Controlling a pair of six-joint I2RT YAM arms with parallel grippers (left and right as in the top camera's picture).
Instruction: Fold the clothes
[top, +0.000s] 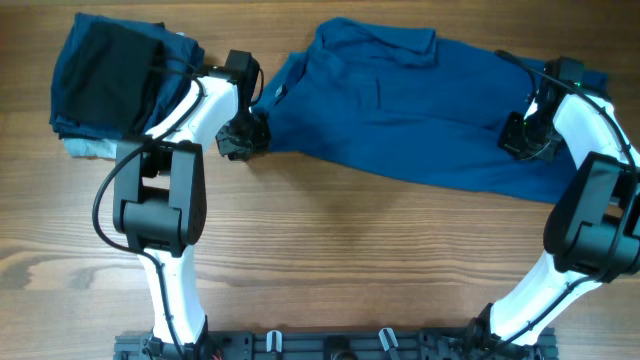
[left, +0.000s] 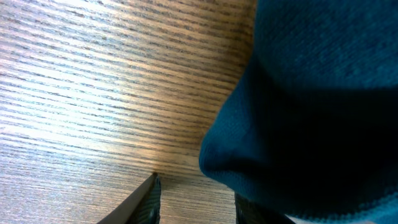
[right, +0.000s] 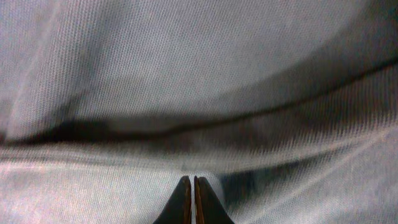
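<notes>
My right pincer (right: 192, 190) is pressed together, tips down on the shirt (top: 400, 110) at its right end. My left pincer (top: 242, 138) stands apart at the left edge, clamping nothing. The shirt lies rumpled across the counter (top: 330, 250), partly folded. I judge I'm seeking grips: next, pinch both ends firmly.

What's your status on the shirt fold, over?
Left gripper open at the left edge of the medium-blue collared cloth shirt. Right gripper shut, tips on its right side. Shirt lies partly folded, rumpled. Stack of folded garments apart, beyond the left arm.
</notes>
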